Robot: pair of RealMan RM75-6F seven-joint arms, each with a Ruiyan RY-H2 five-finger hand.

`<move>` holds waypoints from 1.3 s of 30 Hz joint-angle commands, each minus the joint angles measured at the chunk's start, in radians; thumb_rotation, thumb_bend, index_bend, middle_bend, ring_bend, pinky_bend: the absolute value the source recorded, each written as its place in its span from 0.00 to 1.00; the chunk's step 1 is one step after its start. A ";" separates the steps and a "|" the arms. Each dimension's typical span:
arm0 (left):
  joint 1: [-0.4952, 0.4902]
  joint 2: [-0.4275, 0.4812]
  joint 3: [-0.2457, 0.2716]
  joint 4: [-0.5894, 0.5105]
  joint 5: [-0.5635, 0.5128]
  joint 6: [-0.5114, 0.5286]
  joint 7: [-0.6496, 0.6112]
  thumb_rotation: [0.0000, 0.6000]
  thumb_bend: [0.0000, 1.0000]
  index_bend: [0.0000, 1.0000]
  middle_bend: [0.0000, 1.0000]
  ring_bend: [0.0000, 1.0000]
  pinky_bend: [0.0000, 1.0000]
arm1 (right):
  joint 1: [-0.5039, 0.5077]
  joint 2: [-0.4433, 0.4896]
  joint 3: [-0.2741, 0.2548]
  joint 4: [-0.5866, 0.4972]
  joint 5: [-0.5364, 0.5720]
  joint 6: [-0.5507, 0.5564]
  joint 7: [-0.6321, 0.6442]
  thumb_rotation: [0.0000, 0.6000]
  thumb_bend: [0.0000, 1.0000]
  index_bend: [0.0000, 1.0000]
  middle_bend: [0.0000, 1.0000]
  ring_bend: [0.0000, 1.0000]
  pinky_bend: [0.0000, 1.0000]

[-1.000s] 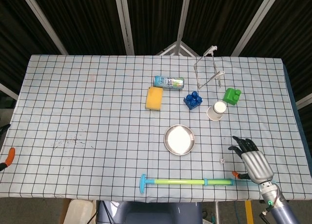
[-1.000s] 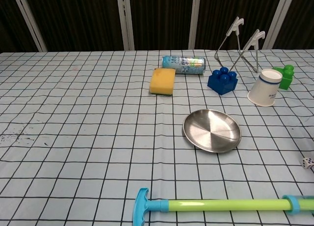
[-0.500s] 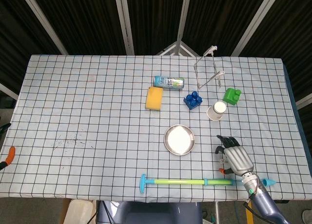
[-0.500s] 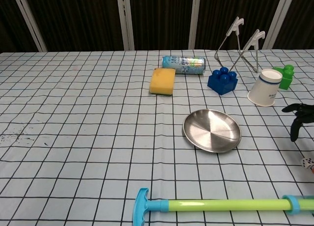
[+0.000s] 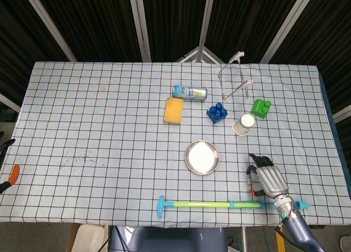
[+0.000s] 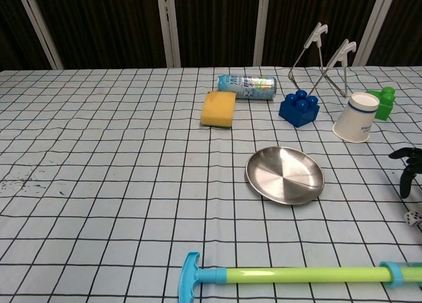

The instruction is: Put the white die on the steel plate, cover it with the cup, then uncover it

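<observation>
In the head view, the right hand (image 5: 266, 176) sits a little further right and nearer the table's front edge than half a second ago, after sweeping in from the far right before that. Its dark fingers (image 5: 261, 161) are curled downward and hold nothing. The white die (image 5: 250, 181) shows only as a small pale speck at the hand's left flank, touching or just beside it — which one I cannot tell. The steel plate (image 5: 202, 157) lies well to the left of the fingers, and the cup (image 5: 244, 124) lies beyond the fingertips, upside down, open mouth facing down.

In the chest view, the fingers (image 6: 410, 165) have slipped toward the right edge. The die (image 6: 413, 218) rests on the cloth below them, apart from the fingertips. The cup's (image 6: 356, 117) long axis leans, with its rim down-left and its base toward the upper right. The left hand shows only at the left edge of the head view.
</observation>
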 commanded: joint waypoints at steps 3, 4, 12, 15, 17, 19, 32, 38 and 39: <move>-0.001 -0.002 0.002 0.000 0.004 -0.001 0.003 1.00 0.60 0.15 0.00 0.00 0.03 | 0.004 -0.012 -0.002 0.017 0.000 0.001 0.010 1.00 0.27 0.47 0.10 0.12 0.09; -0.001 -0.002 0.002 0.000 0.004 -0.001 0.003 1.00 0.60 0.15 0.00 0.00 0.03 | 0.004 -0.013 -0.002 0.019 -0.001 0.002 0.013 1.00 0.27 0.47 0.10 0.12 0.09; -0.005 -0.004 0.001 -0.001 0.000 -0.010 0.009 1.00 0.60 0.15 0.00 0.00 0.03 | 0.011 -0.025 -0.005 0.033 -0.001 0.001 0.015 1.00 0.31 0.47 0.10 0.12 0.09; -0.006 -0.004 0.001 -0.002 0.000 -0.011 0.012 1.00 0.60 0.15 0.00 0.00 0.03 | 0.013 -0.027 -0.006 0.036 0.003 -0.004 0.015 1.00 0.32 0.47 0.10 0.12 0.09; -0.006 -0.005 0.001 -0.002 -0.002 -0.012 0.014 1.00 0.60 0.15 0.00 0.00 0.03 | 0.013 -0.028 -0.006 0.039 0.007 -0.005 0.015 1.00 0.32 0.47 0.10 0.12 0.09; -0.007 -0.005 0.000 -0.002 -0.004 -0.013 0.015 1.00 0.60 0.15 0.00 0.00 0.03 | 0.013 -0.029 -0.007 0.040 0.008 -0.005 0.017 1.00 0.32 0.47 0.10 0.12 0.09; -0.009 -0.010 0.002 -0.005 -0.003 -0.017 0.034 1.00 0.60 0.16 0.00 0.00 0.03 | 0.012 -0.034 -0.016 0.057 0.016 -0.010 0.029 1.00 0.32 0.48 0.10 0.12 0.09; -0.010 -0.012 0.002 -0.006 -0.001 -0.017 0.040 1.00 0.60 0.16 0.00 0.00 0.03 | 0.015 -0.039 -0.016 0.062 0.013 -0.009 0.032 1.00 0.32 0.49 0.10 0.12 0.09; -0.010 -0.012 0.002 -0.006 -0.001 -0.017 0.041 1.00 0.60 0.16 0.00 0.00 0.03 | 0.015 -0.040 -0.016 0.063 0.013 -0.009 0.031 1.00 0.32 0.50 0.10 0.12 0.09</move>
